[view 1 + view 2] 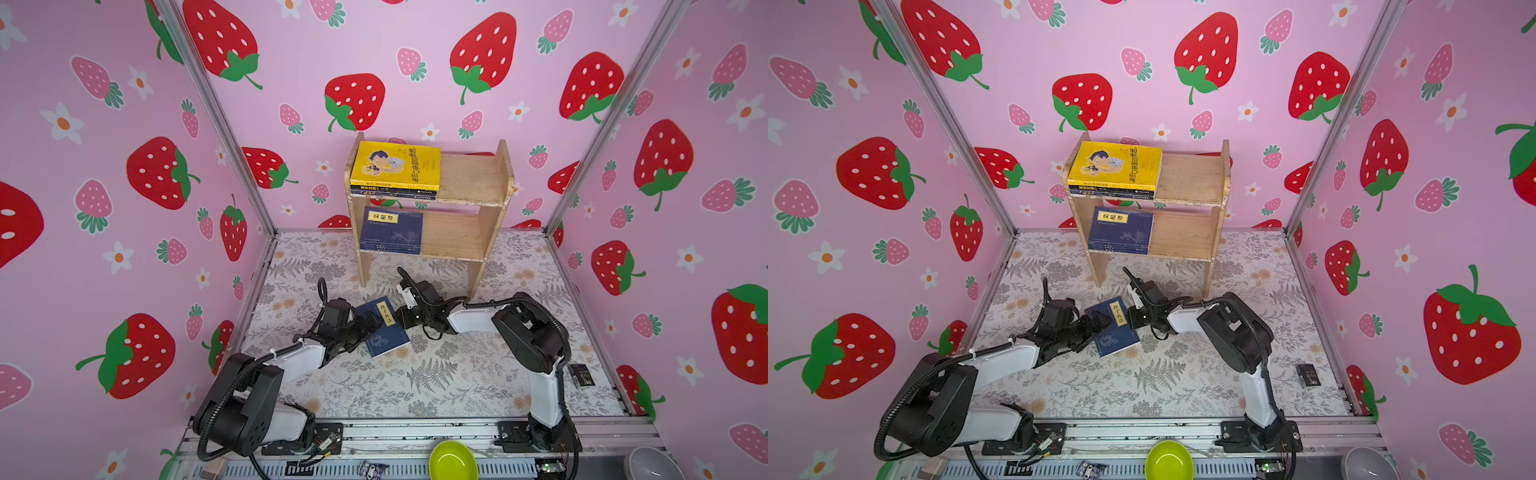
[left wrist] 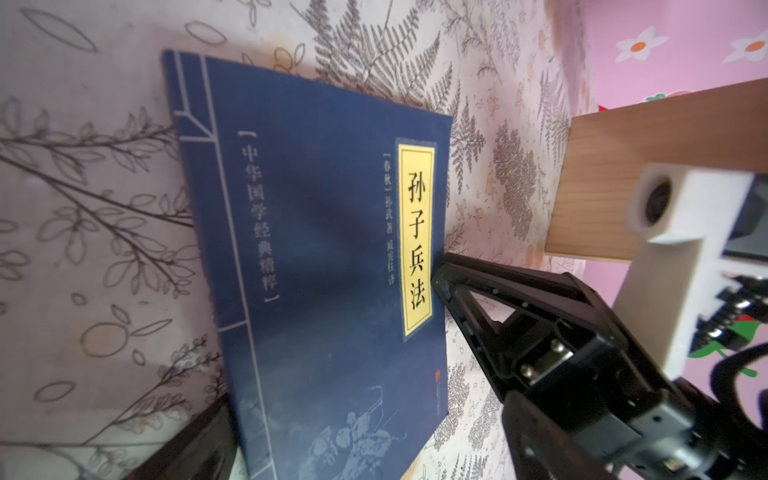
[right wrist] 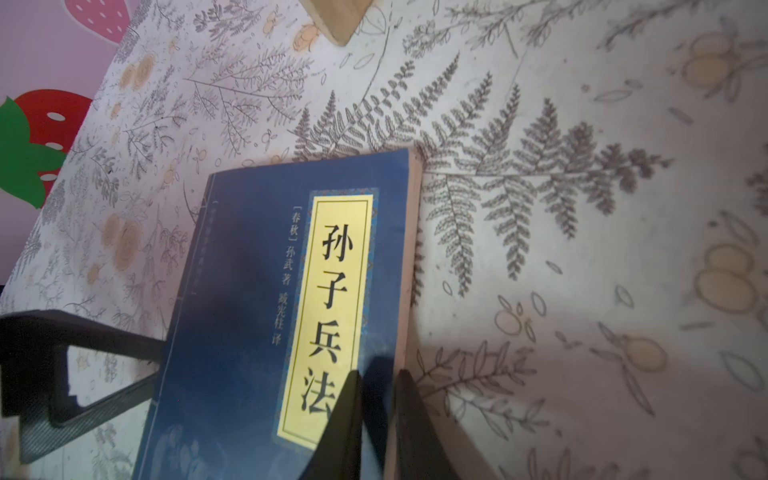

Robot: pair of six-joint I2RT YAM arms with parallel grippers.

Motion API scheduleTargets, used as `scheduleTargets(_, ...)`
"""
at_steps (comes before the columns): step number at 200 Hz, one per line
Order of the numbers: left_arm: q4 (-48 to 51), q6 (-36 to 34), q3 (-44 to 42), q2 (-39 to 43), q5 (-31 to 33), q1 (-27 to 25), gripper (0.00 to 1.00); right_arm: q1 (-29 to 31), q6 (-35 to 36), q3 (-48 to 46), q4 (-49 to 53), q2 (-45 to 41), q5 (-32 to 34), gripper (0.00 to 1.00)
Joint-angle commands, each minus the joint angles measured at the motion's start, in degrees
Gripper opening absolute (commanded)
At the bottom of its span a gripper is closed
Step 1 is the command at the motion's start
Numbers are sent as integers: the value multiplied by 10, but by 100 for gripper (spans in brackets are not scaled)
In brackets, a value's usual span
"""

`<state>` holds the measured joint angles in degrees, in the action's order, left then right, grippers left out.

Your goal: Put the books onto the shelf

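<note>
You're at the pickup of the one book (image 1: 384,328) seen off the shelf (image 1: 469,178). It lies on the table (image 1: 457,374) just in front of the shelf, between your two claws. Your right claw (image 3: 380,370) is narrow, pinched on the book's page edge beside the yellow label. Your left claw (image 1: 368,326) stands wide at the spine side, holding nothing. The next move likely calls for a level lift to the bare right half of a tier, since a thin book pinched by one edge may droop.
</note>
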<state>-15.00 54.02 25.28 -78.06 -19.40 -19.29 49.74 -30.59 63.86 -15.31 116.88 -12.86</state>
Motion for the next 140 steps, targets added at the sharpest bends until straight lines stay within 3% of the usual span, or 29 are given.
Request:
scheduleTargets(1,-95,36,-38,12,-32,1,100,17,11,-14,88,60,9,17)
scheduleTargets(23,-148,49,-53,66,-30,2,100,18,14,-8,89,74,1,17)
scheduleTargets(68,-134,56,-65,148,11,5,100,20,24,-3,86,78,-12,17)
scheduleTargets(105,-128,80,-74,115,16,6,99,21,26,-2,81,74,-19,17)
scheduleTargets(140,-152,101,-72,71,15,6,89,21,29,0,79,73,-23,17)
